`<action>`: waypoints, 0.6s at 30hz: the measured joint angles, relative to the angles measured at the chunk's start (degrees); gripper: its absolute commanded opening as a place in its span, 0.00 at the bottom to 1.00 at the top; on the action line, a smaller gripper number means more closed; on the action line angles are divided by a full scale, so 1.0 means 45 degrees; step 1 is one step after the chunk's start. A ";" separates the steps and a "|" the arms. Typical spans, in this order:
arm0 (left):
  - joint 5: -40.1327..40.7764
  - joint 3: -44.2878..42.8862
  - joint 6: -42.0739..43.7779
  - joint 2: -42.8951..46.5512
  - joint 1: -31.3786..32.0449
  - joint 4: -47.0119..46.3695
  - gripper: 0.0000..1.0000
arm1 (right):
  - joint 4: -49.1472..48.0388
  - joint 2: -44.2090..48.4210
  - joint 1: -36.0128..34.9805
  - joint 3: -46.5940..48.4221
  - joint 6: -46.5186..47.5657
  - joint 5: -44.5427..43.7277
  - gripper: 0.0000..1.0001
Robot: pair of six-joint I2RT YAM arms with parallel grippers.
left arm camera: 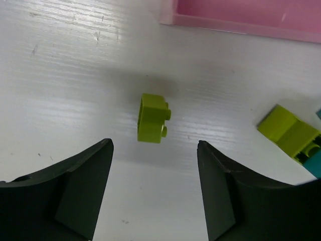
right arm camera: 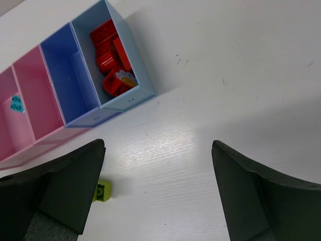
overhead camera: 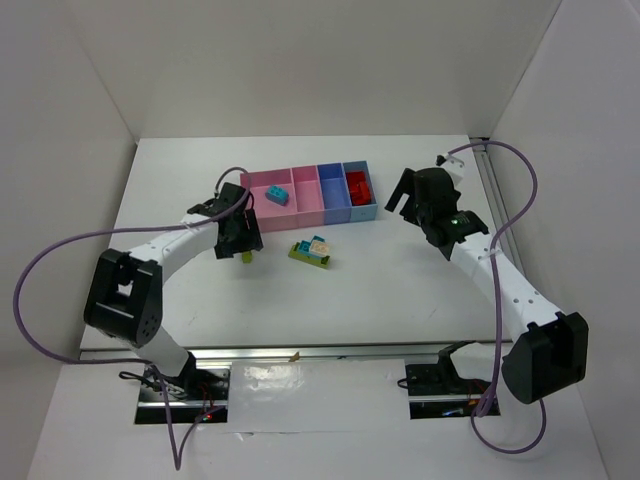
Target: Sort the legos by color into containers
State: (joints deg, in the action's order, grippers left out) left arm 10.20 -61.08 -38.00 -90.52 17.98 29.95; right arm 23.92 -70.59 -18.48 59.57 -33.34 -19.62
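Observation:
A small yellow-green lego lies on the table just ahead of my open left gripper, untouched; from above it sits under the left gripper. A cluster of yellow-green, cyan and beige legos lies in front of the containers. One cyan lego is in a pink bin. Red legos fill the light blue bin. My right gripper is open and empty, above bare table right of the bins.
The periwinkle bin holds nothing. A yellow-green lego peeks beside my right gripper's left finger. The pink bin's near wall is just beyond the left gripper. White walls enclose the table.

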 measured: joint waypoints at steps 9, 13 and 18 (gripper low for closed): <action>0.0010 -0.0010 0.0019 -0.1486 -0.0311 -0.0393 0.57 | -0.0073 0.0000 0.0000 0.0000 0.0000 0.0083 0.94; 0.0000 -0.0063 0.0000 -0.1637 -0.0335 -0.0675 0.41 | -0.0073 -0.0015 0.0000 0.0000 0.0000 0.0087 0.94; 0.0019 -0.0243 0.0044 -0.1851 -0.0223 -0.0738 0.11 | -0.0078 -0.0034 0.0000 0.0000 0.0053 0.0087 0.94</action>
State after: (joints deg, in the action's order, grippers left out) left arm 10.28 -62.17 -37.80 -98.85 16.97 26.63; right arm 23.57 -70.74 -18.48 59.57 -33.10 -19.22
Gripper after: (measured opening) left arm 0.354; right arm 0.939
